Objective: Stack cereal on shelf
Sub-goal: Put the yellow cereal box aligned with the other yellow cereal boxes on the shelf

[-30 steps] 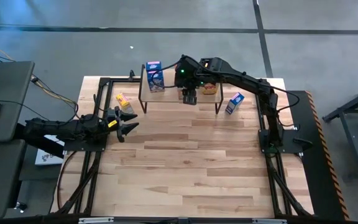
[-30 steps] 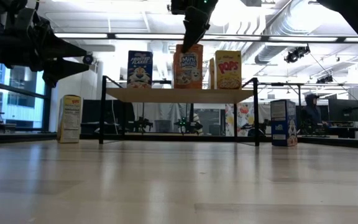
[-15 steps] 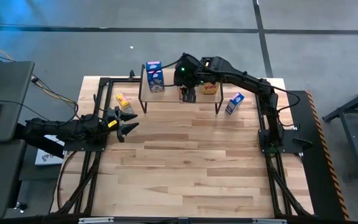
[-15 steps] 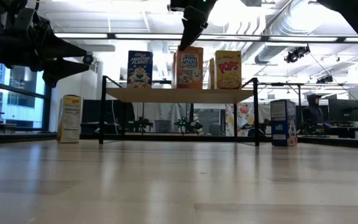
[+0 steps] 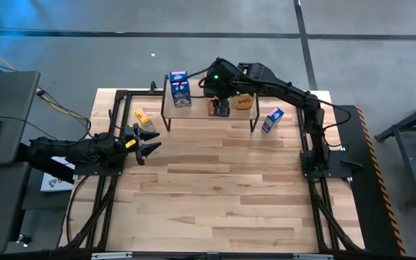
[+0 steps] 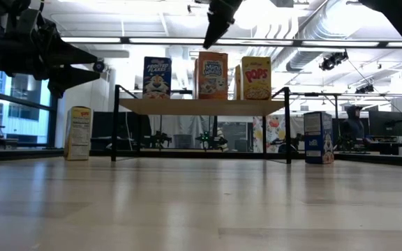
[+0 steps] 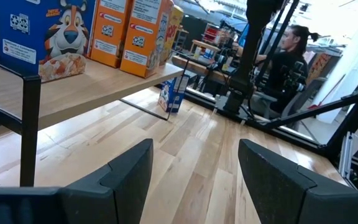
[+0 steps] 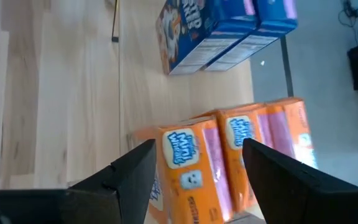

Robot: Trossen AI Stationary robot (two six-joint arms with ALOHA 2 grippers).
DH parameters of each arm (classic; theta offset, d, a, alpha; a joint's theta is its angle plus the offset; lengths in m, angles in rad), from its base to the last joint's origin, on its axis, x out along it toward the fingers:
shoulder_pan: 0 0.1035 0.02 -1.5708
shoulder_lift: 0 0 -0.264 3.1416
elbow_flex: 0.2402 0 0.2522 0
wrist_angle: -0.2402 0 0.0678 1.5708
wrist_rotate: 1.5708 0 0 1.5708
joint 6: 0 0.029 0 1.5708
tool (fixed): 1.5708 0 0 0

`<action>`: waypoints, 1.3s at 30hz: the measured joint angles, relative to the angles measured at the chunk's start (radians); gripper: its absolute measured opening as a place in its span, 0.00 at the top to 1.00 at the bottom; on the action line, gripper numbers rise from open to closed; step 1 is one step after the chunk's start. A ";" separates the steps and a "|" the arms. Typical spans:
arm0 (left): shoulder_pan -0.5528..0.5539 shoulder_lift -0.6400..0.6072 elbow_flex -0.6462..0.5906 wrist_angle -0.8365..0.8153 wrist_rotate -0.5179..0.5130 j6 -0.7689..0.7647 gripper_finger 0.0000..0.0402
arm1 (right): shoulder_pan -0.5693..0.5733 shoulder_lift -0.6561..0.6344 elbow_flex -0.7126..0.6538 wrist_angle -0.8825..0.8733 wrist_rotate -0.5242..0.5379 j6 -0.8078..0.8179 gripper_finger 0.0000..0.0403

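The shelf [image 6: 201,107] carries two blue cereal boxes [image 6: 157,77], orange boxes [image 6: 211,75] and a yellow one [image 6: 255,78], all upright on their bases. My right gripper [image 6: 210,33] hangs open just above the orange boxes [image 8: 194,155], its fingers slanting down and clear of their tops. One yellow box [image 5: 144,118] stands on the table left of the shelf, and a blue box [image 5: 272,120] stands to its right. My left gripper [image 5: 148,141] waits open and level near the table's left edge, with nothing between its fingers [image 7: 129,171].
The shelf's thin dark legs [image 6: 288,125] stand on the wooden table. The table's near half [image 5: 215,195] is bare wood. A person [image 7: 291,56] sits beyond the table's right side in the left wrist view.
My right gripper has risen off the top of the front orange box and drawn a little toward the far edge. The box stays upright on the shelf.
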 joint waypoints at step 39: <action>0.000 0.000 0.000 0.000 0.000 0.000 0.43 | 0.047 -0.713 -0.772 0.007 -0.035 0.528 0.42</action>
